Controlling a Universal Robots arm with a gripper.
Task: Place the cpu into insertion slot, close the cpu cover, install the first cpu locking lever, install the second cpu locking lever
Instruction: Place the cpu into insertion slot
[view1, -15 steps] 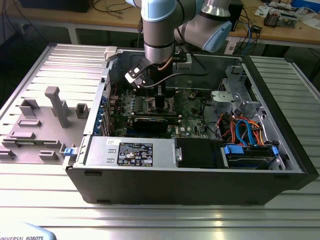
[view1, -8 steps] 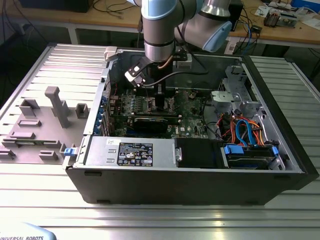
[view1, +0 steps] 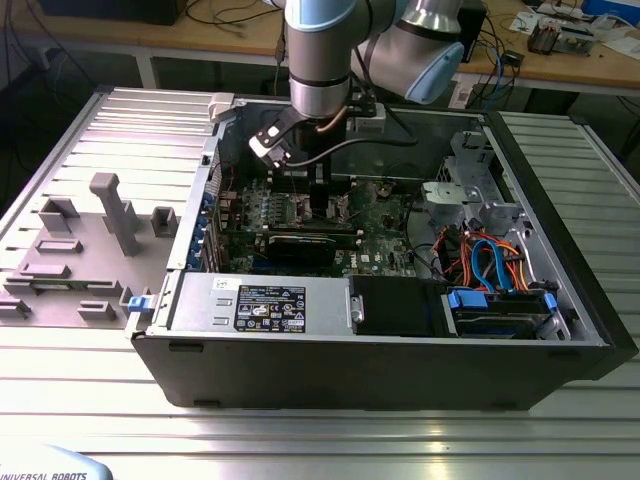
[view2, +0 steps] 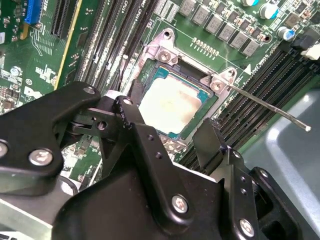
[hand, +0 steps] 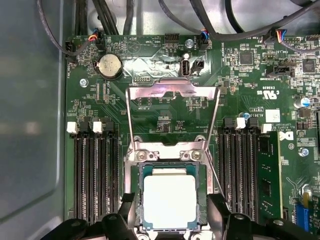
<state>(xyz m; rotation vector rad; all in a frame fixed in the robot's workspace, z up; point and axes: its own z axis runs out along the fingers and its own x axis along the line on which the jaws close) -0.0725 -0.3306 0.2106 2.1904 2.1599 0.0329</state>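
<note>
The cpu (hand: 170, 202), a square chip with a pale metal top, lies flat in the insertion slot (hand: 134, 186) on the green motherboard; the second wrist view shows the cpu (view2: 167, 102) there too. My gripper (view2: 169, 114) hangs right over it, open, with one black finger (view2: 131, 102) on each side of the chip. In the exterior view the gripper (view1: 318, 195) reaches down into the computer case. The cpu cover (hand: 172, 91) stands swung up, away from the socket. One locking lever (view2: 265, 106) sticks out free as a thin metal rod.
Memory slots (hand: 95, 175) flank the socket on both sides. The open case (view1: 370, 370) holds a power supply (view1: 265, 300), a black graphics card (view1: 300, 245) and blue and orange cables (view1: 490, 260). A grey fixture (view1: 115, 210) sits on the table at the exterior view's left.
</note>
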